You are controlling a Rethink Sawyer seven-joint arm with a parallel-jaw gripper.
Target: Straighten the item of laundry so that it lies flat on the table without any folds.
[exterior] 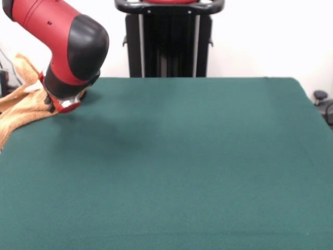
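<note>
A white wall stands behind a big green table, and a black stand rises at the back in the middle. Most of the table is bare. The towel is far off at the left edge of the picture, near the back corner. It is orange-tan and bunched up, with one part poking up and another part hanging down over the side of the table. It is not flat at all, so the job has hardly begun. The red and black arm comes down from the top left and leans over the towel. Its gripper is low, right at the towel's inner edge, and seems to touch the cloth. The arm's round end hides the tips, so I cannot tell if the gripper, which is closed, is holding the cloth. I think the step now is getting hold of the towel at its edge. Next, the towel should be pulled away from the side and onto the bare green part, where there is lots of room. It should be pulled slowly and low, so the cloth spreads out and does not slip off the table. Then the bumps still need to be smoothed out.
</note>
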